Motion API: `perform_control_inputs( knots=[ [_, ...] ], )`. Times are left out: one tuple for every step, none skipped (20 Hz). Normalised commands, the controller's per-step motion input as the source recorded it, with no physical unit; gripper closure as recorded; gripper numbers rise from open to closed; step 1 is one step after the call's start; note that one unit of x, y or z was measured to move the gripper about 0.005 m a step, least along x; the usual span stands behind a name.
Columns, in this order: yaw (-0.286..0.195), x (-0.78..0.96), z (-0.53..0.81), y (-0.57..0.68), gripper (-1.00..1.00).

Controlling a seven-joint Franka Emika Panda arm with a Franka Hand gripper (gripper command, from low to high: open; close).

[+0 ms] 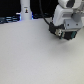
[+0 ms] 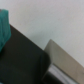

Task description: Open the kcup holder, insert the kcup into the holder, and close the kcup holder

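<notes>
In the exterior view my gripper [image 1: 61,34] hangs low over the table at the exterior view's right, below the white arm. Its fingertips show as small greenish patches. The black kcup holder is seen there between the fingers. In the wrist view a black flat surface [image 2: 22,62], probably part of the kcup holder, fills the lower part. A teal-green shape [image 2: 4,27] sits at the picture's edge and is one of my gripper's fingertips. I cannot tell whether the gripper is open or shut.
The white base of a robot arm stands at the back, on the exterior view's left. The white table [image 1: 30,55] spreads across the front. A grey-beige block [image 2: 65,62] lies beside the black surface in the wrist view.
</notes>
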Motion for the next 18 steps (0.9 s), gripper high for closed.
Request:
perform_control_inputs(
  knots=[
    [0.007,-0.9,0.0,0.59,-1.0],
    [0.008,-0.9,0.0,0.59,-1.0],
    [0.01,-0.88,0.0,0.6,-1.0],
    [0.02,-0.79,0.0,0.6,-1.0],
    [0.018,-0.79,0.0,0.61,-1.0],
    [0.022,-0.76,-0.01,0.61,-1.0],
    [0.018,-0.76,-0.01,0.62,-1.0],
    [0.026,-0.86,-0.08,0.56,-1.0],
    [0.013,-0.88,-0.07,0.59,-1.0],
    [0.005,-0.9,-0.05,0.6,-1.0],
    [0.003,-0.91,-0.03,0.6,-1.0],
    [0.003,-0.91,-0.02,0.6,-1.0],
    [0.004,-0.91,-0.02,0.6,-1.0],
    [0.008,-0.92,-0.02,0.58,-1.0],
    [0.027,-0.89,-0.01,0.53,-1.0],
    [0.042,-0.75,0.01,0.49,-1.0],
    [0.064,-0.62,0.01,0.46,-1.0],
    [0.0,-0.69,0.11,0.57,-1.0]
  ],
)
